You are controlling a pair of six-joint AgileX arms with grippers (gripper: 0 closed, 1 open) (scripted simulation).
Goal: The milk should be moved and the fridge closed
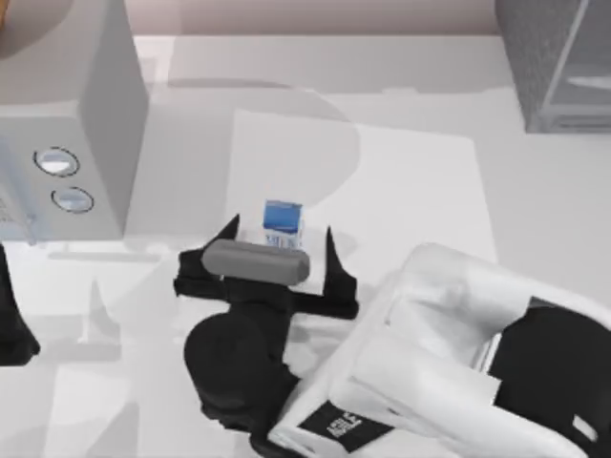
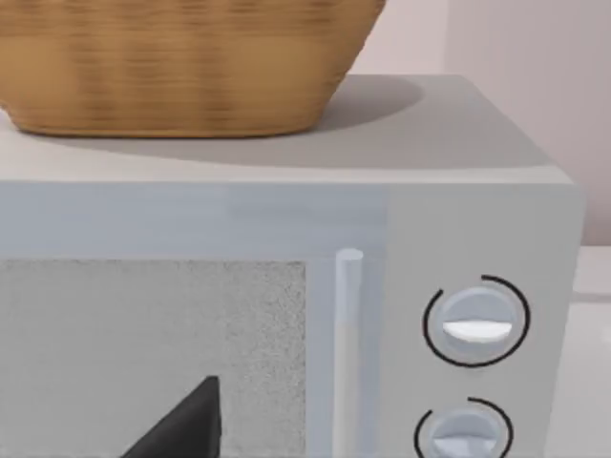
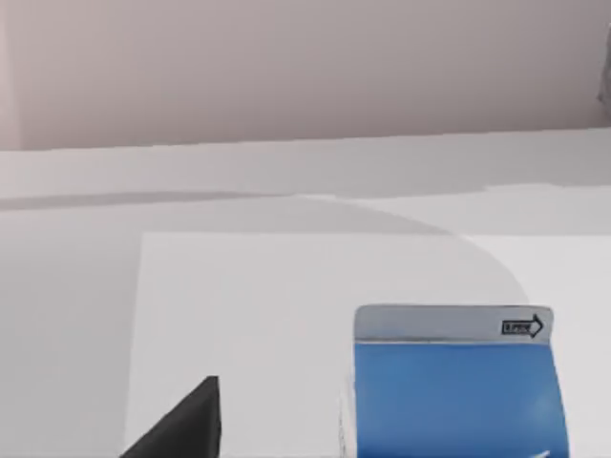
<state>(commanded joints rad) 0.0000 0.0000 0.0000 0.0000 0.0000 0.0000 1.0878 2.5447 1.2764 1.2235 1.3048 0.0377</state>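
Blue-and-white milk point(image 1: 283, 225) stands upright on the counter point(image 1: 401, 181), centre of the top view, on a paler mat. Right tool point(image 1: 279, 250) sits just below it in frame, fingers spread wide either side of the carton w/ nothing held yet. Step looks like the approach to grasp. Next: ease fwd so the carton sits between the fingers, then close. Fridge point(image 1: 558, 62) is upper right, well apart. Left tool point(image 1: 11, 329) is parked at the left edge; can't tell its opening.
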